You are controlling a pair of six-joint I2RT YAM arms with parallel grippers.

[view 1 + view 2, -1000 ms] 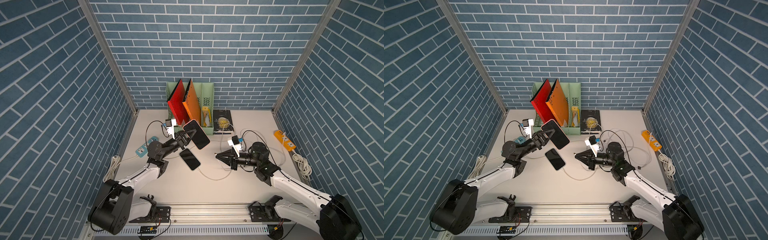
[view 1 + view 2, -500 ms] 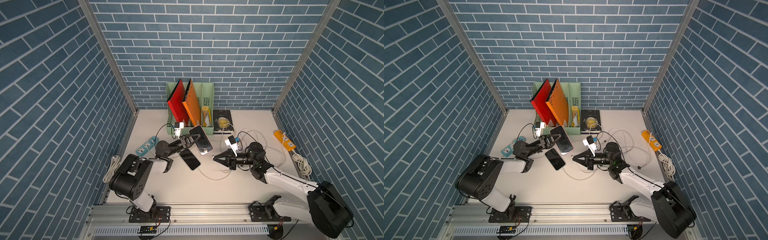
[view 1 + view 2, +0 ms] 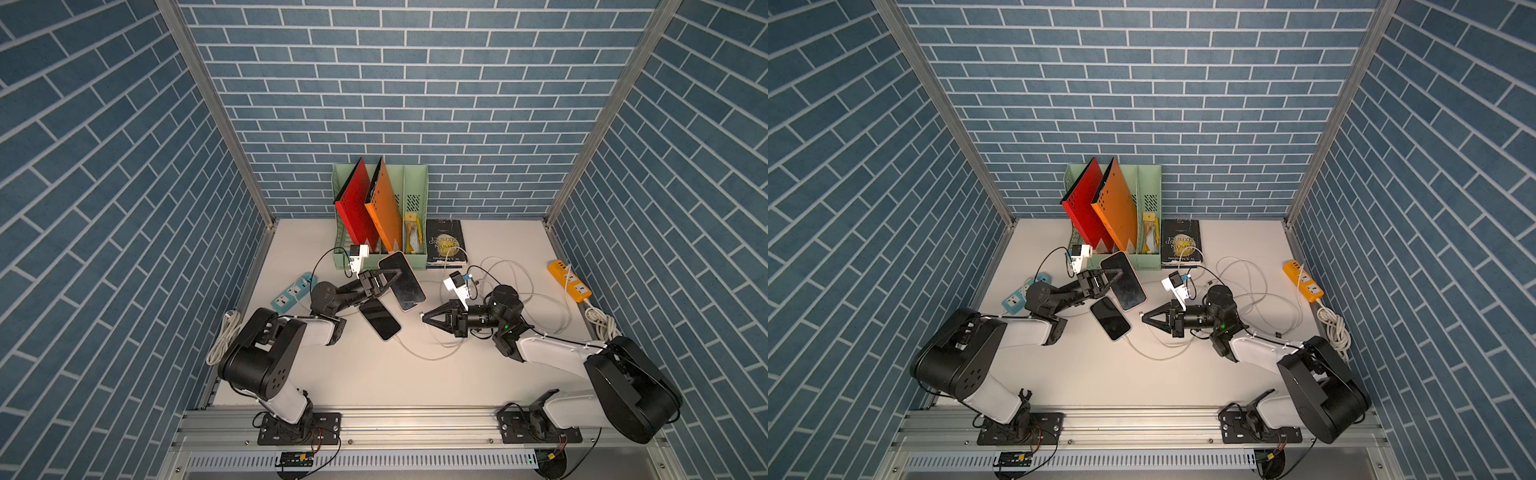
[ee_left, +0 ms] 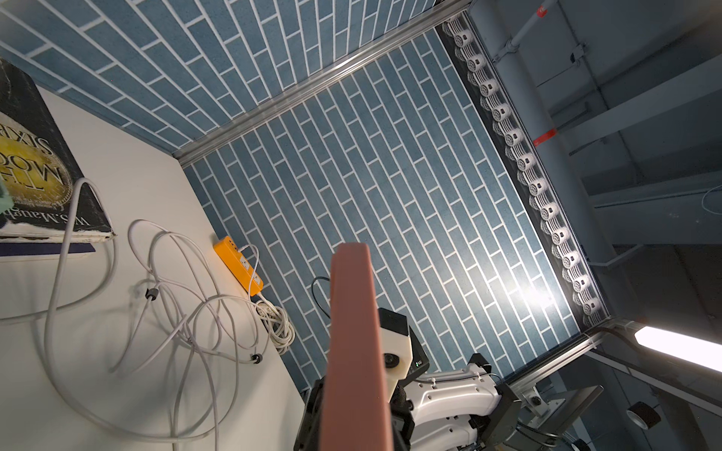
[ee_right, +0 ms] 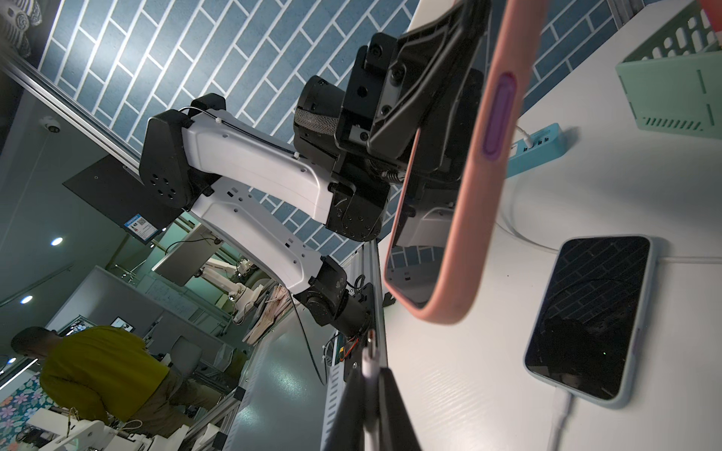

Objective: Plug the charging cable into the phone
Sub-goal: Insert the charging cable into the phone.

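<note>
**Setting.** A white worktop point(image 3: 374, 374) point(image 3: 1121, 374) is enclosed by blue brick-patterned walls point(image 3: 415, 104) and is seen from above in both top views. At the far side stands a green file organiser point(image 3: 415, 195) point(image 3: 1148, 187) holding a red and an orange folder. A dark book point(image 3: 444, 241) point(image 3: 1180, 241) point(image 4: 35, 156) lies flat just to its right. An orange power strip point(image 3: 569, 280) point(image 3: 1303, 286) point(image 4: 238, 265) lies at the right edge, and a blue power strip point(image 3: 291, 293) point(image 3: 1017, 297) point(image 5: 535, 150) lies at the left edge. Loose loops of white cable point(image 3: 513, 272) point(image 4: 176, 312) lie between the book and the orange strip.

**Left claw** point(image 3: 397, 273) point(image 3: 1120, 272). It is clamped across the pink-cased phone point(image 3: 403, 284) point(image 3: 1124, 281) point(image 4: 353, 332) point(image 5: 469, 195) from the phone's left side. The phone is held clear of the worktop near its centre, just in front of the organiser. Its screen tilts upward and its near end is turned toward the right arm.

**Right claw** point(image 3: 424, 318) point(image 3: 1143, 318) point(image 5: 369, 375). It is closed on the charging-cable plug point(image 3: 422, 314) point(image 3: 1141, 314) point(image 5: 369, 353). The plug's white tip protrudes from between the fingers and points left toward the phone's near end. The tip is close to that end but apart from it, and the right wrist view shows a gap between them.

**Second phone** point(image 3: 380, 320) point(image 3: 1109, 318) point(image 5: 590, 316). It lies flat on the worktop in a pale case, dark screen up, just nearer than the held phone and left of the right claw. A white cable is plugged into its near end.
</note>
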